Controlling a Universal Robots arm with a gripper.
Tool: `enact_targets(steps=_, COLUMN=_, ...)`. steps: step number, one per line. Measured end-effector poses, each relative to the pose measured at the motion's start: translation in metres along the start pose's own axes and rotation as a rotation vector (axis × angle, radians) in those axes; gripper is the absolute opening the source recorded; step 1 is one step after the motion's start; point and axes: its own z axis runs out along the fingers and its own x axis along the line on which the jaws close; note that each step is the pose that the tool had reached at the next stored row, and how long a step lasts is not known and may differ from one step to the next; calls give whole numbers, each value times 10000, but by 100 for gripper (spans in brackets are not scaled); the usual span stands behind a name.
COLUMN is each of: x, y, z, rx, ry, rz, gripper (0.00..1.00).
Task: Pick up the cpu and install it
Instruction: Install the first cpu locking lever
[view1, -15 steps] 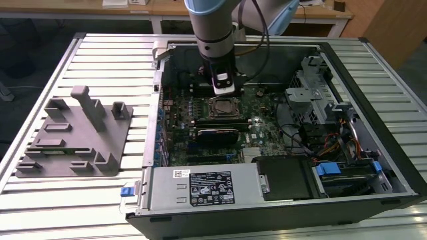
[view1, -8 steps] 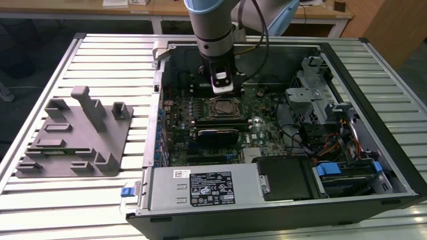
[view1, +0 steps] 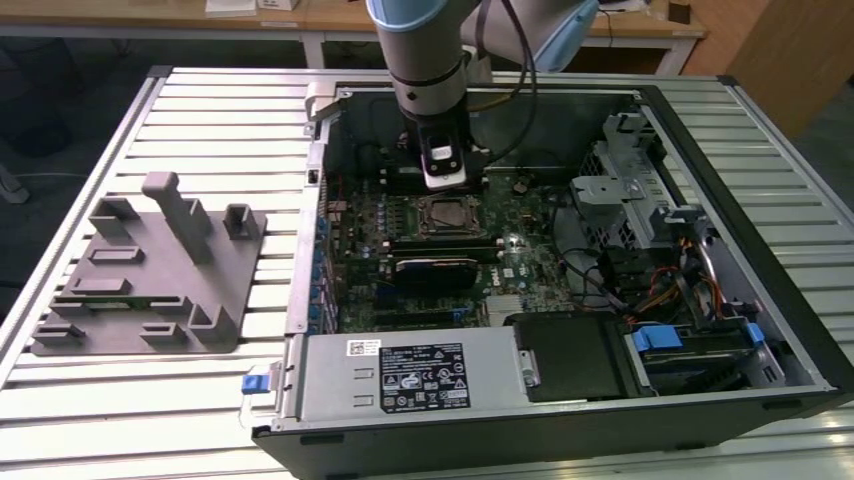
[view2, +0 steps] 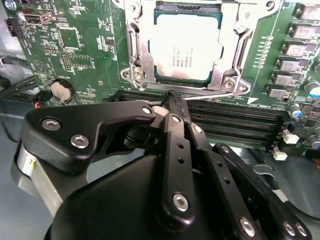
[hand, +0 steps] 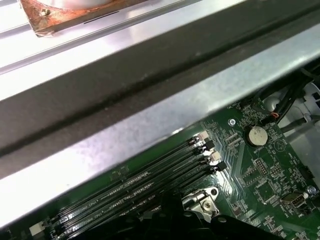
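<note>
— Where's the claw?
— My claw has its fingers pressed together, holding nothing, tips over the memory slots.
— And the cpu?
— I see the cpu seated in its socket frame, just beyond the tips, mid-motherboard.

The cpu has a shiny silver-grey top with small dark print, and a thin dark green rim. The socket frame around it is shiny silver metal. The motherboard is green with lots of tiny white marks and silver dots. The memory slots are black stripes. A round battery is silver. The gripper is black with silver screws. In the exterior view, the fixture plate is plain grey, the table is silver with long lines, and the arm is silver and light blue.
</note>
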Motion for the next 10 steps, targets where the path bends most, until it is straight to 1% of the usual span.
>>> enact_targets(steps=2, x=0, y=-2, z=9, rx=-17, ry=-35, rz=1, gripper=11)
enact_targets(steps=4, x=1, y=-4, z=15, rx=-27, ry=-55, rz=3, gripper=11)
enact_targets(steps=10, x=4, y=-1, z=28, rx=-31, ry=-62, rz=7, gripper=11)
